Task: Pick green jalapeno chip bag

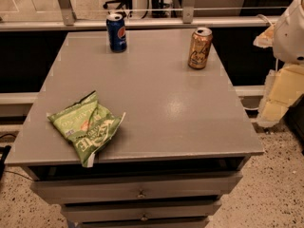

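At the near edge of the counter (pixel 156 127), toward its front-left corner, lies the green jalapeno chip bag (pixel 85 127). It rests flat and crinkled on the grey top, its white lettering turned at a slant, with a small reddish picture near its middle. One corner of the bag hangs a little over the front edge. Nothing touches it. Below that edge sits a stack of grey drawers (pixel 142 186), each with a small knob, and a speckled floor (pixel 270 198) shows to either side.

Further back and off to the right, beside the counter and clear of its top, hangs the robot's arm (pixel 292 30), a rounded white shell cut off by the frame. The pale yellowish claw (pixel 280 96) is under it, near the counter's right edge and well apart from the bag. I cannot tell whether the claw is open or closed; it holds nothing that can be seen.

At the far side of the top stand two upright cans, well apart from each other: a gold-brown can (pixel 200 48) toward the far-right corner, and a blue can (pixel 116 32) left of centre, close to the back edge. Beyond them runs a pale rail (pixel 156 23).
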You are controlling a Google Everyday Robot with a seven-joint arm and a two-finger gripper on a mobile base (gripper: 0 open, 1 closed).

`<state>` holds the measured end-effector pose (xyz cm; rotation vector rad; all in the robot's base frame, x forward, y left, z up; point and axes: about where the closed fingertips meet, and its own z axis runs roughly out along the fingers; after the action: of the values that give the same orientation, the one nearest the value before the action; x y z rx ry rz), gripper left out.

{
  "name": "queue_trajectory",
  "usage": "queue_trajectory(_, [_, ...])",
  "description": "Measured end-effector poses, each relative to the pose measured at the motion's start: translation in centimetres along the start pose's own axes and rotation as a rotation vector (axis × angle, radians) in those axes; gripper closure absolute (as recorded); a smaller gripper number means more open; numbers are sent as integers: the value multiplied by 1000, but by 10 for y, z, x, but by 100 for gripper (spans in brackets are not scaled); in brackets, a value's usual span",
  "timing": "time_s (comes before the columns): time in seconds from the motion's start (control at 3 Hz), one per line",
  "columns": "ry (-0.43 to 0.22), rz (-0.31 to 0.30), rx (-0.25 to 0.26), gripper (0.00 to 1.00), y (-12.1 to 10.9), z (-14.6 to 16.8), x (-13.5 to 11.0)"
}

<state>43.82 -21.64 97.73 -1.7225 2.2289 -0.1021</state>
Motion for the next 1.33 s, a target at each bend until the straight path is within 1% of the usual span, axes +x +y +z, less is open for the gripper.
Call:
queue_trajectory(0.33, [0, 0, 0, 0, 0, 0, 0])
queue_trajectory(0.67, [-32, -7, -3, 0, -2, 5, -1])
queue_trajectory(1.0, [-207, -17, -83, 0, 1, 48, -32])
queue_trajectory(1.33, [-372, -50, -178, 0, 14, 69, -78])
